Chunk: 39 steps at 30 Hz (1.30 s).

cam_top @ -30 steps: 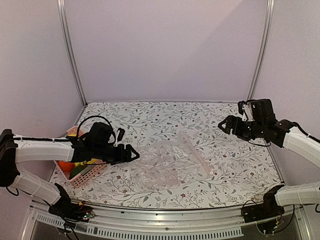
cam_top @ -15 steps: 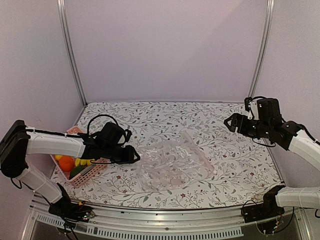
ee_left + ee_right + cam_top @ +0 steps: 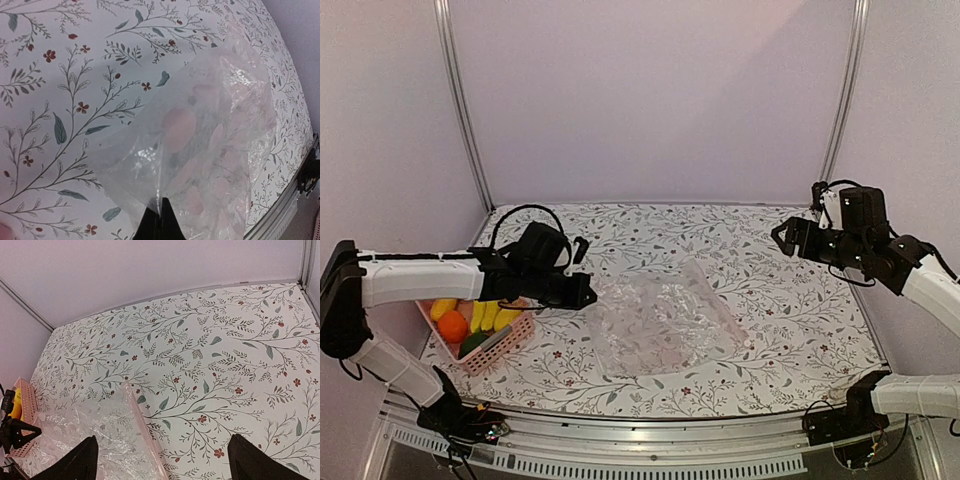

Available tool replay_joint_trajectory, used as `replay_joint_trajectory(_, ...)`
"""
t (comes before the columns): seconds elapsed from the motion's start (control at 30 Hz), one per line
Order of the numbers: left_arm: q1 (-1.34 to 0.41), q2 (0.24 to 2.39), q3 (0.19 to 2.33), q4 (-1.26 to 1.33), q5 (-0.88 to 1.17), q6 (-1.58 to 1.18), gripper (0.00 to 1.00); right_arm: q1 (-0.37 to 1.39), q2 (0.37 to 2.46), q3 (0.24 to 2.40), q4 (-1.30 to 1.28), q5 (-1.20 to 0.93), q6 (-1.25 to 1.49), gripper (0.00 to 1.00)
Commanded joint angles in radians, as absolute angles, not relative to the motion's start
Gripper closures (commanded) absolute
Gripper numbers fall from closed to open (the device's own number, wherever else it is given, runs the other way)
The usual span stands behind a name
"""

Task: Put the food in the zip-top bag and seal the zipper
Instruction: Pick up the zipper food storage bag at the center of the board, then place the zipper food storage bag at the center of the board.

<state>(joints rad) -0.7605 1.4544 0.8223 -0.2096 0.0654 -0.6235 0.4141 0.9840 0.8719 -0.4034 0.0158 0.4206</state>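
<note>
The clear crinkly zip-top bag (image 3: 665, 325) lies on the floral table, empty as far as I can see. My left gripper (image 3: 588, 295) is shut on its left edge, and in the left wrist view the fingertips (image 3: 160, 212) pinch the film of the bag (image 3: 210, 125). The zipper (image 3: 142, 427) shows as a pink-tinted strip along the bag's far right edge. The food, an orange (image 3: 452, 325), yellow bananas (image 3: 486, 315) and a green piece (image 3: 475, 343), sits in the pink basket (image 3: 510, 340). My right gripper (image 3: 785, 240) hangs open above the table's right rear, holding nothing.
The pink basket stands at the table's left edge, under my left forearm. Purple walls with metal posts (image 3: 460, 110) enclose the table on three sides. A metal rail (image 3: 650, 450) runs along the front edge.
My left gripper went from open to shut on the bag's left edge and drew slightly back, ruffling the film. The right arm drifted a little right and rearward, still open.
</note>
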Motion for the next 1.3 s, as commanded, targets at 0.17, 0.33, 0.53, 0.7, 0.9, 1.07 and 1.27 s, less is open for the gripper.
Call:
replay_joint_trajectory(0.17, -0.588, 1.397, 1.027, -0.495, 0.275, -0.283, 1.0, 0.421, 0.976, 0.844, -0.456, -0.05, 0.403, 0.1)
replay_joint_trajectory(0.33, -0.498, 1.44, 1.085, -0.47, 0.356, -0.176, 1.0, 0.423, 0.949, 0.805, -0.456, -0.056, 0.426, 0.1)
replay_joint_trajectory(0.53, -0.487, 1.582, 1.169, -0.376, 0.264, -0.133, 1.0, 0.427, 0.928, 0.765, -0.427, -0.075, 0.505, 0.1)
replay_joint_trajectory(0.7, -0.478, 1.722, 1.271, -0.36, 0.249, -0.064, 1.0, 0.443, 0.915, 0.723, -0.42, -0.104, 0.553, 0.1)
replay_joint_trajectory(0.9, -0.455, 1.859, 1.367, -0.375, 0.249, -0.007, 1.0, 0.458, 0.9, 0.671, -0.426, -0.109, 0.596, 0.1)
replay_joint_trajectory(1.07, -0.452, 1.844, 1.355, -0.361, 0.172, -0.041, 0.64, 0.473, 0.919, 0.637, -0.387, -0.11, 0.631, 0.1)
replay_joint_trajectory(1.27, -0.475, 1.654, 1.188, -0.273, 0.147, -0.254, 0.23, 0.503, 0.974, 0.662, -0.383, -0.049, 0.626, 0.11)
